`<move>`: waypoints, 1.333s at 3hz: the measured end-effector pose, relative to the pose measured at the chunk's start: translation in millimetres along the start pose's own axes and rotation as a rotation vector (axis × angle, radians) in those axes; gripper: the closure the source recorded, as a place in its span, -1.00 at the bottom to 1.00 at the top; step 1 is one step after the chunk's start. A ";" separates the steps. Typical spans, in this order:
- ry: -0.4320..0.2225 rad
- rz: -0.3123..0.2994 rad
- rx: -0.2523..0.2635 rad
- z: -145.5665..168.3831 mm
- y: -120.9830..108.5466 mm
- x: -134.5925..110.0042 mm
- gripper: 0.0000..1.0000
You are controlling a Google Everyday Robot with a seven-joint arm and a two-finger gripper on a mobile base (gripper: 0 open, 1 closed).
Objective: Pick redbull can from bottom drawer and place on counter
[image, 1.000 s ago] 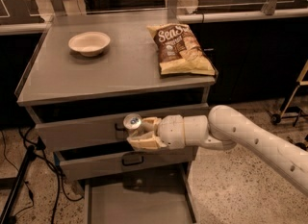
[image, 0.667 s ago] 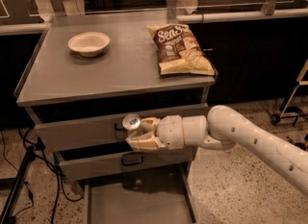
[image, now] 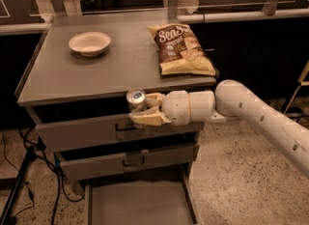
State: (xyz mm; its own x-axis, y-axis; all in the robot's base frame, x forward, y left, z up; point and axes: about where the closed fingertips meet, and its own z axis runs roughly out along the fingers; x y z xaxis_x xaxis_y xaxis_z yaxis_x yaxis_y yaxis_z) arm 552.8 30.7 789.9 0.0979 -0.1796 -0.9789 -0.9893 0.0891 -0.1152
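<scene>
Closest to you, well below the fingers, the bottom drawer (image: pixel 137 204) hangs open with a bare grey floor, so the pick is done. The gripper (image: pixel 140 109) sits in front of the top drawer (image: pixel 96 132), and its fingers are closed around the lower part of the redbull can (image: pixel 135 97), which stands upright between them. What's changed over the last second: the can has come up from about drawer-front height, so its shiny top now pokes level with the counter's front lip. I'd say that means you're mid-lift, but the can is still in front of that edge, not over it, so it looks like you need more height before going forward. Beyond the fingers the counter (image: pixel 116 69) has open grey space straight ahead. A white bowl (image: pixel 90 43) sits far back on one side and a chip bag (image: pixel 181 50) on the other. Behind that there's a railing (image: pixel 231 16) and a dark room. Speckled floor (image: pixel 241 180) runs under the arm.
</scene>
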 end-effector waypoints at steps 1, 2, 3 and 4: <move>0.000 0.000 -0.001 0.1 -0.1 -0.5 1.00; -0.018 0.016 -0.012 -1.8 -1.9 -15.8 1.00; -0.027 0.030 -0.042 -3.4 5.1 -28.7 1.00; -0.019 0.047 -0.083 -2.8 14.3 -40.3 1.00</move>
State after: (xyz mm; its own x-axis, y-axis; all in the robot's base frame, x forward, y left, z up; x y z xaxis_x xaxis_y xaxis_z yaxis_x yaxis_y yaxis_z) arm 534.4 36.4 828.2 0.0528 -0.1587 -0.9859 -0.9983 0.0151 -0.0559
